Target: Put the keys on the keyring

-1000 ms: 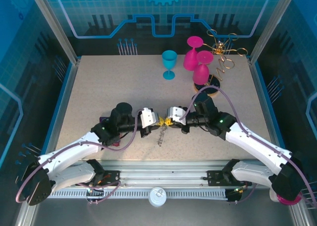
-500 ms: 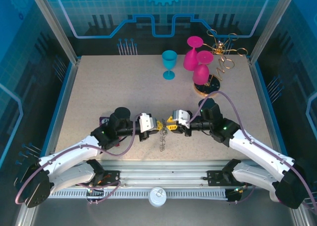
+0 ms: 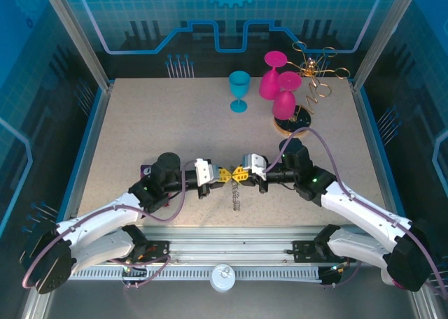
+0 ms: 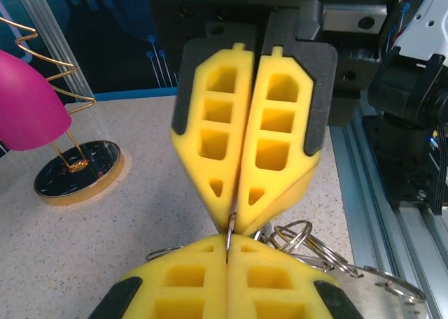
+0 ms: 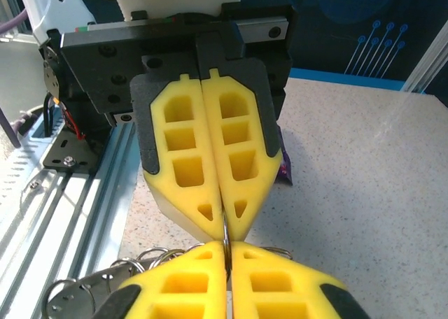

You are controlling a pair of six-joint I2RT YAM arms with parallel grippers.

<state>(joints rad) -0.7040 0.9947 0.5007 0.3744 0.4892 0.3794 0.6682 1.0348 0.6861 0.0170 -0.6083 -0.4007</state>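
My left gripper (image 3: 224, 173) and right gripper (image 3: 240, 173) meet tip to tip over the near middle of the table. Both are shut on one thin silvery wire loop (image 4: 229, 229) of the keyring (image 3: 234, 197). The rest of the keyring dangles below them as a bunch of wire loops (image 4: 308, 238) with a flat grey plate (image 4: 385, 298). In the left wrist view my left gripper (image 4: 227, 240) is at the bottom and the right gripper (image 4: 234, 222) faces it from above. In the right wrist view my right gripper (image 5: 225, 249) pinches the same loop (image 5: 225, 236). The keys are hidden.
A teal glass (image 3: 239, 91) stands at the back middle. Two magenta glasses (image 3: 273, 74) sit by a gold wire stand (image 3: 313, 73) with a dark round base (image 3: 295, 121) at the back right. A small purple item (image 3: 146, 169) lies by the left arm.
The right gripper's fingers parted briefly and closed again on the loop. Both grippers shifted slightly, and the dangling keyring swung a little right.
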